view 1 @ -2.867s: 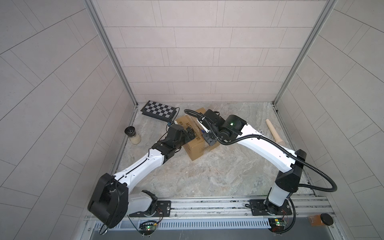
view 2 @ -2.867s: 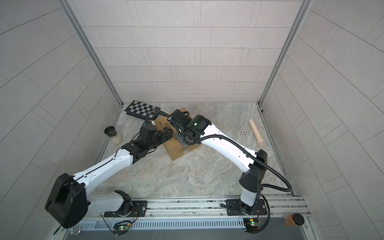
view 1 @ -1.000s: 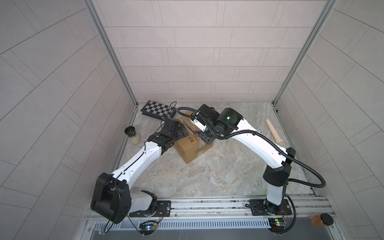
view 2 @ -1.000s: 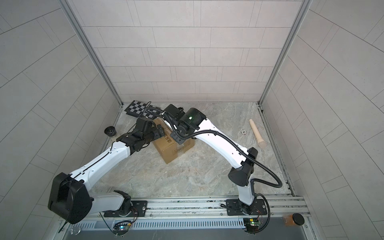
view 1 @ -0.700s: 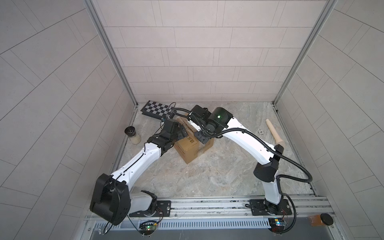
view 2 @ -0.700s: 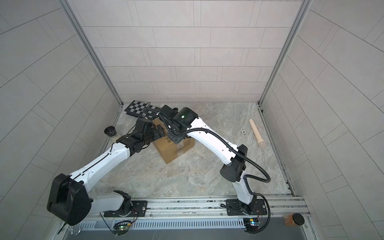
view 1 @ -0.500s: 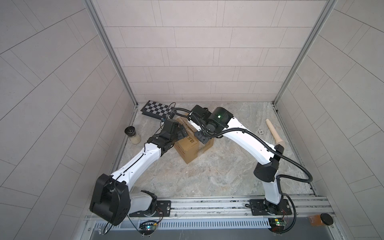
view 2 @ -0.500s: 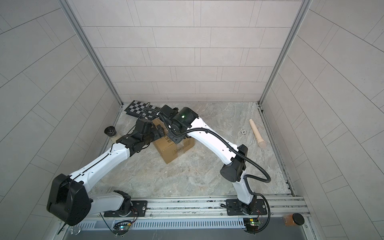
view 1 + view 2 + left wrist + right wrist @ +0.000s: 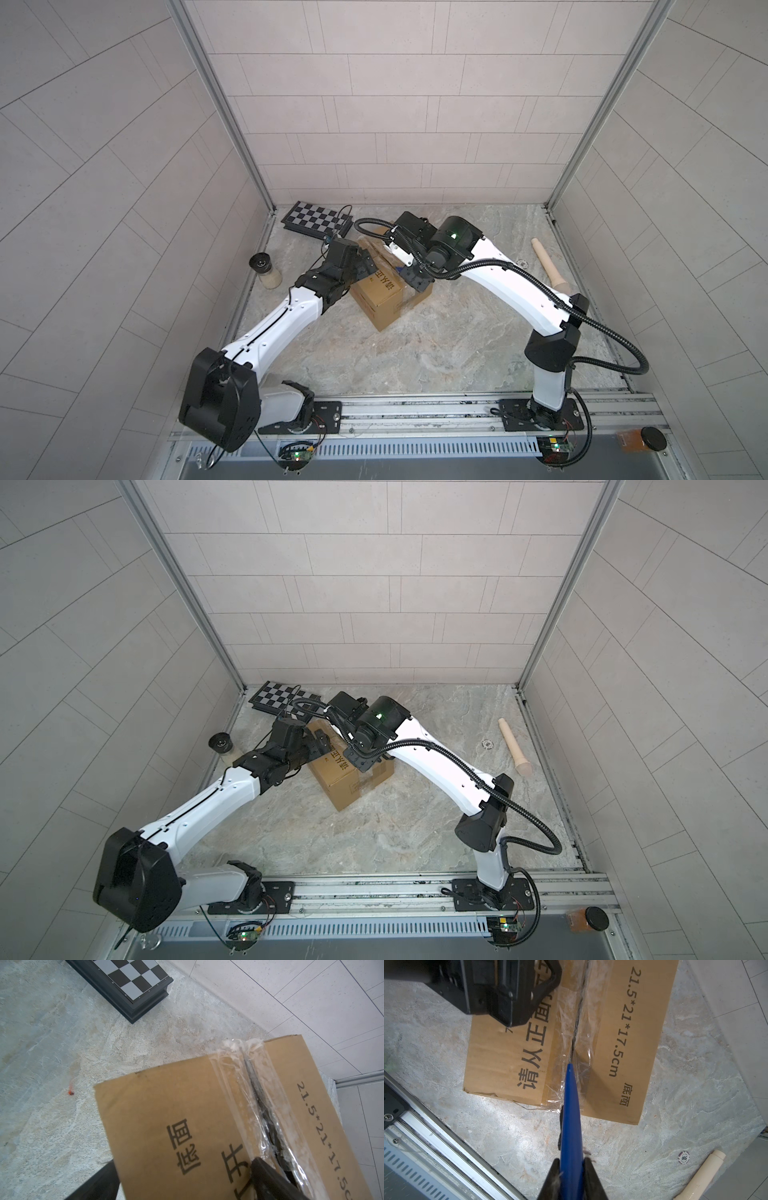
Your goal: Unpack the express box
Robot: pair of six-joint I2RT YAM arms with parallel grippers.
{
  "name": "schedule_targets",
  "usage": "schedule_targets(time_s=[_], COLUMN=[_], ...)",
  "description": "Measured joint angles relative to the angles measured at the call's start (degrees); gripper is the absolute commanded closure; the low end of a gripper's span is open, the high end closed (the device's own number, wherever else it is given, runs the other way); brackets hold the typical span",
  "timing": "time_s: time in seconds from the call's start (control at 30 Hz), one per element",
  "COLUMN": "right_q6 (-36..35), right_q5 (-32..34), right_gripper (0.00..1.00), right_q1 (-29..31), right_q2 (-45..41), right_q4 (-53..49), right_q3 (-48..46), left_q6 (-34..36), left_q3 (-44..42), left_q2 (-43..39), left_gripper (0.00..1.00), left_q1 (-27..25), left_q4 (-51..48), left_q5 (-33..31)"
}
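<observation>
Right pincer (image 9: pixel 571 1160) pinches a blue cutter (image 9: pixel 571 1105), tip in the taped seam (image 9: pixel 577 1022); left pincer (image 9: pixel 182 1176), spread wide, straddles the express box (image 9: pixel 380 299), near the middle of the worktop (image 9: pixel 436 340). Stiff, probably light card: grip flap edges.

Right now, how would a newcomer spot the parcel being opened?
Look at the marble floor, near its middle, a little left, just in front of the checkered board. The express box is the brown cardboard carton there, the only thing with black printing and a clear-taped seam.
</observation>
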Motion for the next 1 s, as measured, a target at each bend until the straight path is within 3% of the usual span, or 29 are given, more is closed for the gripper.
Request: schedule_targets(time_s=[0.4,0.7,1.0], right_q6=[0.22,-1.46,-3.10], right_q5=[-1.92,-3.06,-2.69], right_gripper=[1.00,1.00,1.00], right_q1=[-0.13,-0.31,-0.46], right_q2=[5.03,5.86,4.63], right_q4=[-3.56,-2.78,-1.53], right_q3=[8.00,8.72,6.58], left_q6=[0.52,5.90,10.34], left_q3=[-1.68,-0.74,4.96], left_q2=[-2.56,-7.13,-1.79], left_gripper=[0.00,0.00,0.00], left_q1=[0.98,2.95,2.95], left_q4=[1.20,-5.49,-11.65], left_q5=[1.20,4.72,2.38])
